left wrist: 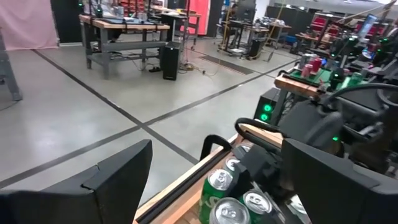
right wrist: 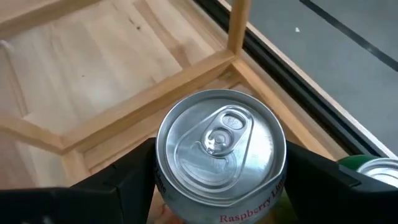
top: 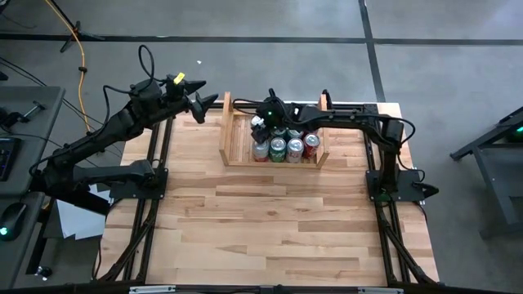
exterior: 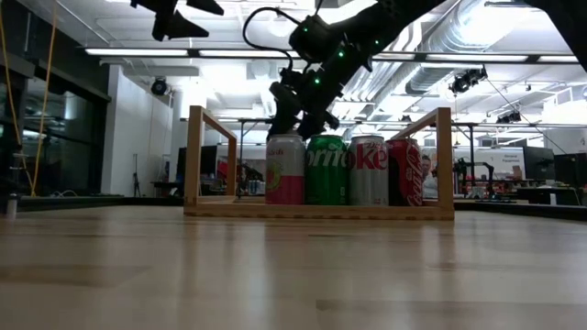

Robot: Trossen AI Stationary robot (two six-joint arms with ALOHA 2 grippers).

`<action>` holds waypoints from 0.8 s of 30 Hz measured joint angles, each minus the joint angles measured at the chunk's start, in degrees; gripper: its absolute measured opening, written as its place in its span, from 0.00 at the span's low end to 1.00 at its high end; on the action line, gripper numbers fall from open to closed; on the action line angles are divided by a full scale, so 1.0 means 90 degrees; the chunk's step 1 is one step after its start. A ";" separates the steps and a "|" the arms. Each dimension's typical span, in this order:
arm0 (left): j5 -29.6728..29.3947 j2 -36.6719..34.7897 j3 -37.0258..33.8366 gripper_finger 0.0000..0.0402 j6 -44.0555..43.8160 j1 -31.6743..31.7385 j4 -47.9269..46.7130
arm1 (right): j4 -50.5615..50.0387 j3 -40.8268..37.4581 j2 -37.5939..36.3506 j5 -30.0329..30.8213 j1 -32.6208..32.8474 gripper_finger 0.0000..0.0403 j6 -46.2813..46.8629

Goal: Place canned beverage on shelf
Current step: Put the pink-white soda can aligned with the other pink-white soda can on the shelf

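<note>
The pale wooden shelf (top: 225, 131) stands at the table's far middle. Its front row holds a pink can (exterior: 285, 170), a green one (exterior: 326, 170), a silver one (exterior: 369, 170) and a red one (exterior: 405, 172), all upright on the base. My right gripper (top: 260, 131) reaches over the shelf's left part from the right. It is shut on a silver raspberry can (right wrist: 217, 143) by the shelf's far rail (right wrist: 292, 106), behind the pink can. My left gripper (top: 203, 104) hangs open and empty in the air left of the shelf's left side board. My right gripper pinches the raspberry can between its two fingers, on opposite sides of the can's wall just under the top rim (right wrist: 163, 180). The fingers (right wrist: 323, 180) come slanting down from above and from the table's right. The can stands upright, tab up. The can hides its own bottom.
More cans stand in the back row to the right, one with a green top (right wrist: 373, 168). The shelf's base left of the raspberry can (right wrist: 93, 68) is bare as far as the left board. The table's near half (top: 278, 220) is bare wood.
</note>
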 joint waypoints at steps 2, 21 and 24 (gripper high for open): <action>-0.0060 0.0000 0.0000 0.87 -0.0001 0.0000 -0.0001 | -0.0021 0.0000 0.0000 -0.0001 0.0005 0.69 -0.0045; -0.0070 0.0000 0.0000 0.87 -0.0004 0.0000 0.0001 | -0.0480 0.0000 0.0036 -0.0101 -0.0032 0.76 -0.0049; -0.0070 0.0000 0.0000 0.87 -0.0006 0.0000 0.0001 | -0.0564 0.0000 0.0036 -0.0099 -0.0032 0.76 -0.0047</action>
